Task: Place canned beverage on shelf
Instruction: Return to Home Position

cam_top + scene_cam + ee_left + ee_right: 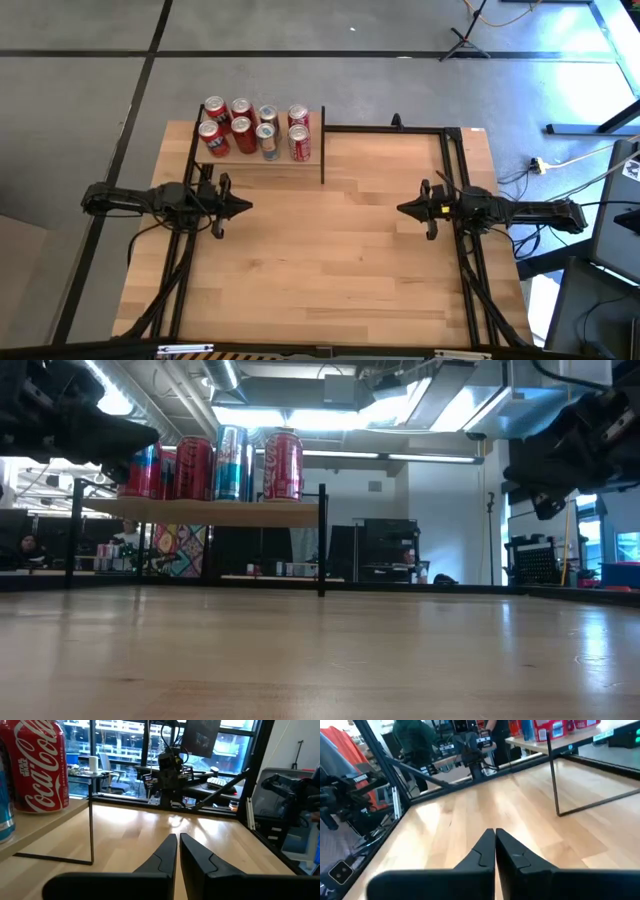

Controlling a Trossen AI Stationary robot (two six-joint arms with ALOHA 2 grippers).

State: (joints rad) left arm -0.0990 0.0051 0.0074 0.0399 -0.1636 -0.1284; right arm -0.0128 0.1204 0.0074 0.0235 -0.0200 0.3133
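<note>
The shelf [260, 157], a small light-wood board on thin black posts, stands at the table's far left. Several cans [255, 128], mostly red with some blue-silver, stand upright on their bases on it; the low view shows them in a row [215, 463]. A red cola can [41, 767] shows on the shelf board in the left wrist view. My left gripper [245, 207] is shut and empty, in front of the shelf, above the table. My right gripper [403, 209] is shut and empty at the table's right, pointing left.
A black metal frame [400, 128] runs along the table's far and side edges. The bare wooden tabletop [330, 270] stretches between the two grippers and toward the near edge. A person in dark clothes [415, 740] stands beyond the table in the right wrist view.
</note>
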